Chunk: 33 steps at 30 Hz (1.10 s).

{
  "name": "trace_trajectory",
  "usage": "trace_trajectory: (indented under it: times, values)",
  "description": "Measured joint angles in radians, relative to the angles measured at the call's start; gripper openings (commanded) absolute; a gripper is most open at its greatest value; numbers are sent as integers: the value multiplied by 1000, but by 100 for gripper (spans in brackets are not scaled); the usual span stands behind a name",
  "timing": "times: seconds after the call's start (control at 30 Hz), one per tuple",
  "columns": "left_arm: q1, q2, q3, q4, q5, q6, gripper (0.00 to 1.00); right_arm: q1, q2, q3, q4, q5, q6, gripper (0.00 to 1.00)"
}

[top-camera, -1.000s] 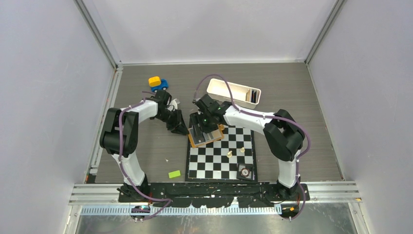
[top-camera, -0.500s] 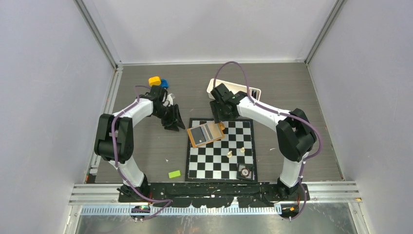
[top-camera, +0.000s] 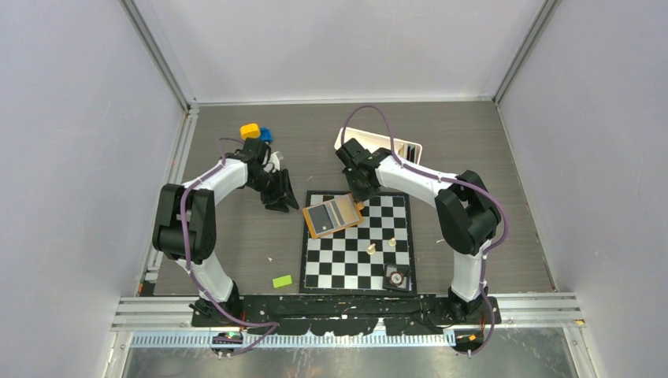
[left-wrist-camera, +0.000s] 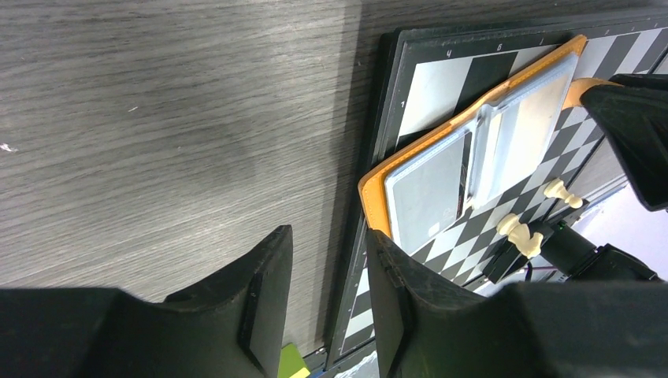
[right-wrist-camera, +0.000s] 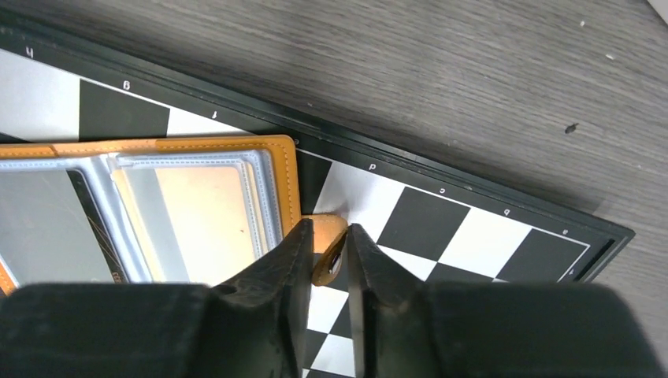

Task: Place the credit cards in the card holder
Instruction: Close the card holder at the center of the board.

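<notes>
Orange-tan leather fold-over card holder [top-camera: 332, 216] lying open on the far-left corner of the black-and-white chessboard [top-camera: 370, 264], clear sleeves up, right gripper [right-wrist-camera: 328, 236] fingers drawn close together with the snap tab [right-wrist-camera: 329, 227] between them, contact unclear, left gripper [left-wrist-camera: 329, 235] beside the board, fingers slightly parted, empty.

White arms [top-camera: 224, 179], blk joints [top-camera: 471, 214], purple cables [top-camera: 379, 115]

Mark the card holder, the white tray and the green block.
card holder [top-camera: 332, 216], top external view, middle of its open inside, on the clear sleeves.
white tray [top-camera: 402, 142], top external view, far rim.
green block [top-camera: 282, 281], top external view, top face.
</notes>
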Motion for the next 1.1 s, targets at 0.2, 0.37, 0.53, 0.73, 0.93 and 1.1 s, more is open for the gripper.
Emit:
trace_trajectory:
  times: [0.2, 0.37, 0.53, 0.73, 0.93, 1.1]
  values:
    - [0, 0, 0, -1, 0, 0, 41, 0, -24, 18, -58, 40, -2, 1]
    - [0, 0, 0, -2, 0, 0, 40, 6, -81, 57, -101, 43, -2, 0]
    - [0, 0, 0, -3, 5, 0, 41, 48, -134, 84, -119, 32, 10, 0]
    - [0, 0, 0, -1, 20, -2, 40, 156, -146, 90, -114, 5, 47, 1]
    - [0, 0, 0, 1, 31, -6, 40, 254, -92, 129, -85, -16, 99, 0]
    - [0, 0, 0, 1, 43, -16, 40, 308, -50, 175, -56, 6, 138, 0]
